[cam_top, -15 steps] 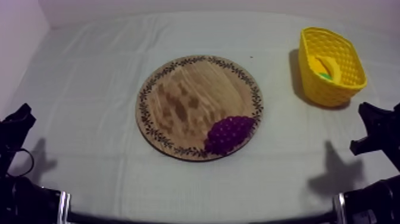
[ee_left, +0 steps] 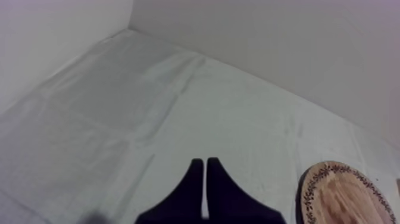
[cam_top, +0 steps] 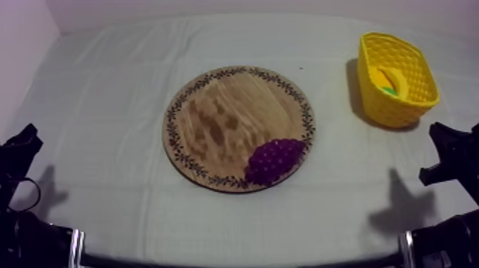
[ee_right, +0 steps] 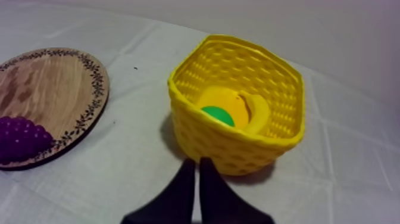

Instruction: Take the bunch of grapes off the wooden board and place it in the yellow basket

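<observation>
The purple bunch of grapes point(cam_top: 274, 160) lies on the near right rim of the round wooden board point(cam_top: 228, 117) in the middle of the table. The yellow basket point(cam_top: 388, 110) stands at the far right. My left gripper point(cam_top: 21, 146) hovers above the table at the left edge, far from the board. My right gripper point(cam_top: 445, 150) hovers above the table at the right, just in front of the basket. In the left wrist view the left gripper point(ee_left: 205, 164) is a narrow shut wedge over bare cloth, beside the board point(ee_left: 351, 199). In the right wrist view the right gripper point(ee_right: 196, 164) is shut, right before the basket point(ee_right: 220, 140), with the grapes point(ee_right: 21, 138) off on the board point(ee_right: 47, 89).
Inside the basket lie a yellow fruit point(ee_right: 229, 101) and something green point(ee_right: 217, 114). The grey-white cloth point(cam_top: 114, 93) is wrinkled, with a wall close behind the table. Open cloth lies between the board and the basket.
</observation>
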You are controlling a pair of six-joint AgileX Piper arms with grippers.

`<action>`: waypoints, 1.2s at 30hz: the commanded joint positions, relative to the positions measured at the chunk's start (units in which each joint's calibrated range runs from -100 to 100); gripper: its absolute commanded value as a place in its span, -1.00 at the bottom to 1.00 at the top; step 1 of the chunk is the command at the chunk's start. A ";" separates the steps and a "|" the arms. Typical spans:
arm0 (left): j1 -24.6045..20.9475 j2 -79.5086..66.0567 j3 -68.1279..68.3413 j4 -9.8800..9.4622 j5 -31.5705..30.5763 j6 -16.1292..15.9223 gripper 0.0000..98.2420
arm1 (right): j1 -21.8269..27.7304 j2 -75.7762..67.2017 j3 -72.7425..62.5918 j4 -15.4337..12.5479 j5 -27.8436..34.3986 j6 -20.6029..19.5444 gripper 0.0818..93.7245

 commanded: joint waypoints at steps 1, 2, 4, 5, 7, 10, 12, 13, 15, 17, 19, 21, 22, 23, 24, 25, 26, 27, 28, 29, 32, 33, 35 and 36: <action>-0.01 0.03 0.04 0.01 0.03 0.00 -1.00 | 0.01 -0.01 0.02 -0.01 0.02 -0.02 -0.99; -0.01 0.03 0.04 0.01 0.03 0.00 -1.00 | 0.01 -0.01 0.02 -0.01 0.02 -0.02 -0.99; -0.01 0.03 0.04 0.01 0.03 0.00 -1.00 | 0.01 -0.01 0.02 -0.01 0.02 -0.07 -0.99; -0.01 0.03 0.04 0.01 0.03 0.00 -1.00 | 0.01 -0.01 0.02 -0.01 0.02 -0.14 -0.99; -0.01 0.03 0.04 0.01 0.03 0.00 -1.00 | 0.01 -0.01 0.02 -0.01 0.02 -0.26 -0.99; -0.01 0.03 0.04 0.01 0.03 0.00 -1.00 | -0.13 -0.01 0.02 -0.01 0.02 -0.30 -0.99; -0.01 0.03 0.04 0.01 0.03 0.00 -1.00 | -0.37 -0.01 0.02 -0.01 0.02 -0.23 -0.99; -0.01 0.03 0.04 0.01 0.03 0.00 -1.00 | -0.44 -0.01 0.02 -0.01 0.31 -0.17 -0.99; -0.01 0.03 0.04 0.01 0.03 0.00 -1.00 | -0.57 -0.01 -0.01 0.05 1.47 0.08 -0.99; -0.01 0.03 0.04 0.01 0.03 0.00 -1.00 | -0.93 -0.01 -0.05 0.09 2.08 0.80 -0.99; -0.01 0.03 0.04 0.01 0.03 0.00 -1.00 | -1.33 0.07 -0.04 -0.21 2.32 1.91 -0.99; -0.01 0.03 0.04 0.01 0.03 0.00 -1.00 | -1.52 0.81 -0.14 -0.14 2.16 2.73 -0.99; -0.01 0.03 0.04 0.01 0.03 0.00 -1.00 | -1.50 1.61 -0.49 -0.05 2.10 2.97 -0.99; -0.01 0.03 0.04 0.01 0.03 0.00 -1.00 | -1.46 2.73 -1.14 0.11 2.06 3.10 -0.99; -0.01 0.03 0.04 0.01 0.03 0.00 -1.00 | -1.43 4.13 -2.13 0.26 2.07 3.07 -0.99; -0.01 0.03 0.04 0.01 0.03 0.00 -1.00 | -1.48 5.79 -3.45 0.42 2.16 2.95 -0.99; -0.01 0.03 0.04 0.01 0.03 0.00 -1.00 | -1.58 7.67 -5.14 0.54 2.39 2.76 -0.99; -0.01 0.03 0.04 0.01 0.03 0.00 -1.00 | -1.72 9.75 -7.20 0.56 2.81 2.58 -0.99; -0.01 0.03 0.04 0.01 0.03 0.00 -1.00 | -1.85 11.99 -9.57 0.42 3.38 2.48 -0.99; -0.01 0.03 0.04 0.01 0.03 0.00 -1.00 | -1.91 14.35 -12.19 0.07 4.11 2.58 -0.99; -0.01 0.03 0.04 0.01 0.03 0.00 -1.00 | -1.89 21.71 -21.06 -1.62 7.28 3.57 -0.99; -0.01 0.03 0.04 0.01 0.03 0.00 -1.00 | -1.87 24.13 -24.17 -2.22 8.56 3.97 -0.99; -0.01 0.03 0.04 0.01 0.03 0.00 -1.00 | -1.94 28.94 -30.16 -3.30 11.17 4.88 -0.99; -0.01 0.03 0.04 0.01 0.03 0.00 -1.00 | -2.09 31.29 -32.91 -3.72 12.47 5.31 -0.99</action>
